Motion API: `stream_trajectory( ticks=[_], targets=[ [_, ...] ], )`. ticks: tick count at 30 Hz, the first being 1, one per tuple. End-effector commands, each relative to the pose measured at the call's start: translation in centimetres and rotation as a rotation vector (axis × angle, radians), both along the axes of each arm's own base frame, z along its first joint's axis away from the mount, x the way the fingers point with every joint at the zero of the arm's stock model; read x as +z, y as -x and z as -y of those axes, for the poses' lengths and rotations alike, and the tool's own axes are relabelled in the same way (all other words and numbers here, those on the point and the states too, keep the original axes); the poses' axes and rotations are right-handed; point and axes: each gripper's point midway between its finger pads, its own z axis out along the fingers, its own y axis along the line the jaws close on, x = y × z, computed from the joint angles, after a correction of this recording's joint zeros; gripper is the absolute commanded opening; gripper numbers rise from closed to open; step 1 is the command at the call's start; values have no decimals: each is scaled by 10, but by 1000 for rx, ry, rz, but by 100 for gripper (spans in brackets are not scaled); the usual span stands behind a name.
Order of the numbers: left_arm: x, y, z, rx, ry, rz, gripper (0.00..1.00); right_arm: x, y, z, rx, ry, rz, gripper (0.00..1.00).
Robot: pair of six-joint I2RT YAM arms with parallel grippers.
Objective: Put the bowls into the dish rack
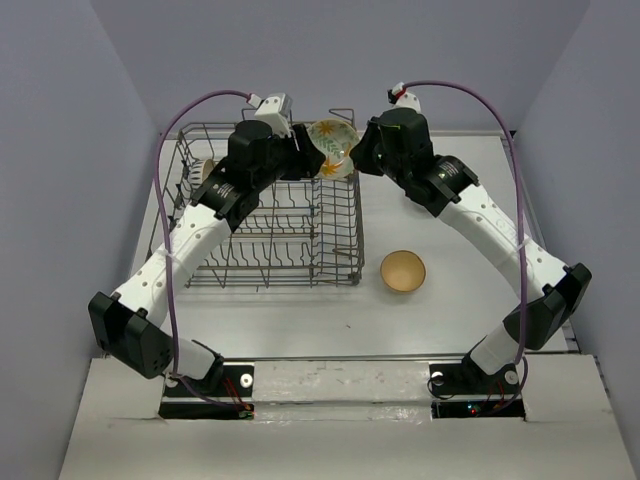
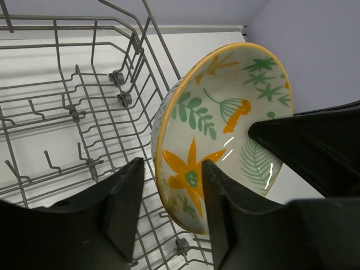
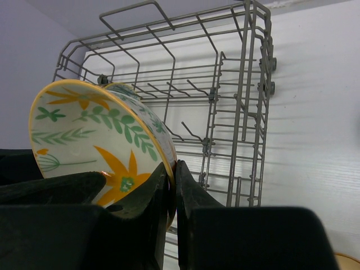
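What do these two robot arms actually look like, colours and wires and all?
Both the left arm and the right arm are built of smooth white tubular links joined by chunky black joint housings. A thin purple cable loops outside each arm, ending in a small white plug. The left tool and the right tool are matte black, each with two flat, blocky fingers.

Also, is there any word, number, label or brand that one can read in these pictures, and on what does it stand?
None readable in any view. The floral bowl bears only painted leaves and flowers; the dish rack and the tan bowl are plain.
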Motion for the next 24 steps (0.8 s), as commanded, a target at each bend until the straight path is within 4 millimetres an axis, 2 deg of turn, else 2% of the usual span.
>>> stream_trajectory(
  ticks=[1, 3, 4, 8, 10, 11, 12, 13, 15, 20, 23, 24],
  targets=[
    [15, -4, -3, 22, 24, 45, 53, 59, -3, -2, -11, -97, 148, 1],
    [16, -5, -3, 23, 24, 47, 50, 60, -1, -6, -2, -98, 149, 1],
    [16, -6, -3, 25, 24, 47, 44, 59, -1, -5, -3, -97, 150, 1],
    [19, -5, -5, 34, 27, 56, 40, 53, -1, -7, -6, -76, 146, 1],
    [18, -6, -7, 44, 16, 58, 34, 52, -1, -6, -10, -73, 144, 1],
    [18, -7, -8, 46, 11, 55, 22, 50, -2, -7, -8, -68, 140, 1],
    [18, -7, -8, 51, 9, 56, 22, 49, 0, -11, 0, -68, 139, 1],
    [16, -8, -9, 51, 2, 54, 13, 50, 0, -11, 0, -68, 141, 1],
    [17, -8, -10, 57, -3, 58, 0, 48, 1, -15, 8, -61, 140, 1],
    [20, -11, -15, 82, -12, 74, 0, 45, 1, -19, 9, -44, 143, 1],
    [25, -11, -16, 88, -6, 85, 0, 46, 2, -21, 10, -38, 145, 14],
    [27, -11, -16, 88, -5, 89, 0, 47, 2, -21, 9, -39, 148, 29]
  ],
)
